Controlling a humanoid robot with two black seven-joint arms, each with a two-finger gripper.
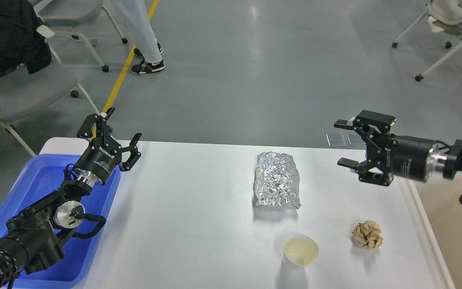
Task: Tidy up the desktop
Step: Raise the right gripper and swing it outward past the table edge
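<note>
Head view: the desktop (191, 208) fills the lower middle of the frame, white, its far edge running across mid-height and its right edge slanting down at lower right. Our left gripper (122, 129) sits at left of centre, above the far left corner of the desktop; its fingers are spread wide and hold nothing. The left arm rises from the lower left corner of the frame, over a blue tub (34, 180) that sits at the desktop's left end. Our right gripper (344, 143) is at the right, mid-height, pointing toward the frame's left, above the desktop's far right part; its fingers stand wide apart, one above the other, and hold nothing. On the desktop, right of centre, lies a crumpled foil sheet (277, 180). Below it in the frame stands a paper cup (300, 251), upright, mouth open, well apart from the foil. To the right of the cup, near but not touching, lies a tan paper wad (367, 235). Beyond the desktop we see grey floor, a yellow line (128, 60) at upper left, a standing person's legs (142, 36), and chairs (22, 84) at upper left and upper right.
</note>
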